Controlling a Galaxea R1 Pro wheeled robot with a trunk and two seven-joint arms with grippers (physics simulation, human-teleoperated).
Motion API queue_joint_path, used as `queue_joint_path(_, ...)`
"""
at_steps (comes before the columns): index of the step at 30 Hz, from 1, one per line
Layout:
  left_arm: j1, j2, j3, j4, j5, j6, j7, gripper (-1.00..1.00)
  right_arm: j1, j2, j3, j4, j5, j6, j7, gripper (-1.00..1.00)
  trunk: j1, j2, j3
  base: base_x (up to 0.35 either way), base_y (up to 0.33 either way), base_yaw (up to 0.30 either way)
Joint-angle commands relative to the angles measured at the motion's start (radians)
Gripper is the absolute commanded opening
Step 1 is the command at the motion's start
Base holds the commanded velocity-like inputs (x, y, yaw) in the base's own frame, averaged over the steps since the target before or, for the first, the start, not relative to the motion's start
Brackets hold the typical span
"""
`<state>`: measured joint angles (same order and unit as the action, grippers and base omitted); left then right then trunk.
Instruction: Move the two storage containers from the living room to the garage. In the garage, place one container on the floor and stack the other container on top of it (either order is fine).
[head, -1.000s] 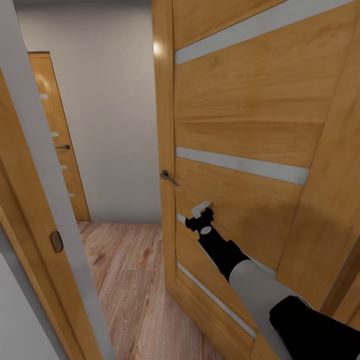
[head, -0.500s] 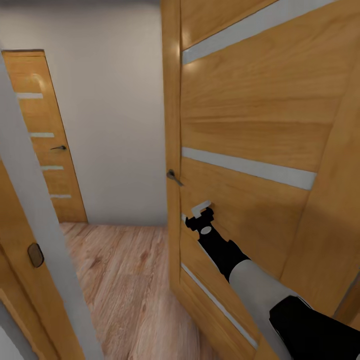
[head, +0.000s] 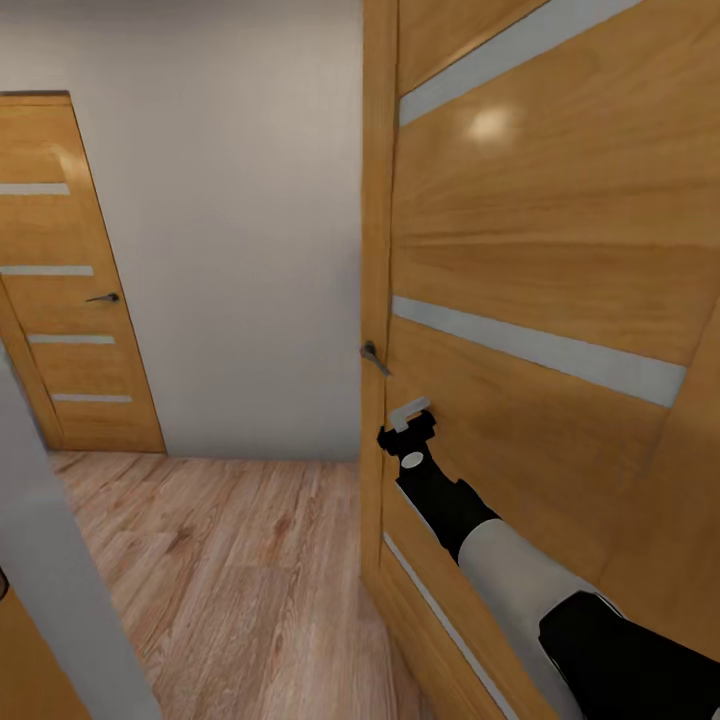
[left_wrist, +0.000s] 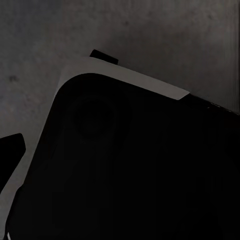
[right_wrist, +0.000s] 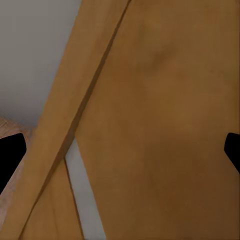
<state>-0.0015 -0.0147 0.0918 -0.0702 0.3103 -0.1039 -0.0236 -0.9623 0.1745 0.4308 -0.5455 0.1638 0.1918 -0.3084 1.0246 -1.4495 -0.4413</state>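
Things in the head view have spread apart since a second ago, so the robot has moved forward: the far door (head: 70, 280) at the left of the frame now shows almost whole, and the grey frame post (head: 60, 590) that stood tall at the left has sunk to the lower left corner. The open wooden door (head: 540, 260) still takes up the right half of the frame, and the right arm (head: 520, 570) reaches up from the lower right with the right gripper (head: 410, 415) resting against that door, just below its handle (head: 372, 356). My guess is that the arm is held out like this to push the door aside so the robot can roll through onto the wood floor (head: 240, 580) of the hallway. In the right wrist view, the two dark fingertips (right_wrist: 10, 155) sit far apart at the edges of the picture, with only the door's wood between them, so the pincer is spread wide and holds nothing. The left wrist view is very dark, with some black and grey part of the robot (left_wrist: 120, 165) close in front, and I cannot tell how the left gripper stands. No orange-red storage container can be seen from here, so I cannot say where the two lie from the pincer; the robot looks to be on its way.
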Motion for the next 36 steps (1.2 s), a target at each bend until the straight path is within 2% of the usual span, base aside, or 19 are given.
queue_joint_path(1, 0.000, 0.000, 0.008, 0.000, 0.001, -0.002, -0.002, 1.00, -0.001, 0.000, 0.002, -0.001, 0.011, 0.010, -0.024, 1.00, 0.000, 0.000, -0.001, 0.245, -0.002, 0.000)
queue_joint_path(5, 0.000, 0.000, 0.008, 0.000, 0.001, -0.002, -0.002, 1.00, -0.001, 0.000, 0.003, -0.001, 0.010, 0.010, -0.044, 1.00, 0.000, 0.000, -0.001, 0.245, -0.001, 0.000)
queue_joint_path(13, 0.000, 0.000, 0.008, 0.000, 0.000, -0.002, -0.002, 1.00, 0.000, 0.000, 0.004, 0.009, 0.010, 0.021, -0.033, 1.00, 0.000, 0.000, -0.001, 0.230, 0.000, 0.005)
queue_joint_path(19, 0.000, -0.001, 0.008, 0.000, 0.000, -0.003, -0.002, 1.00, 0.000, 0.000, 0.003, 0.012, 0.008, 0.025, -0.036, 1.00, 0.000, 0.000, -0.001, 0.181, 0.000, 0.193)
queue_joint_path(27, 0.000, -0.001, 0.008, 0.000, 0.001, -0.003, -0.002, 1.00, 0.000, 0.000, 0.002, 0.012, 0.008, 0.025, -0.037, 1.00, 0.000, 0.000, -0.001, 0.033, 0.000, 0.051)
queue_joint_path(36, 0.000, -0.001, 0.008, 0.000, 0.001, -0.003, -0.002, 1.00, 0.000, 0.000, 0.002, 0.012, 0.006, 0.024, -0.037, 1.00, 0.000, 0.000, -0.001, 0.002, 0.000, 0.168)
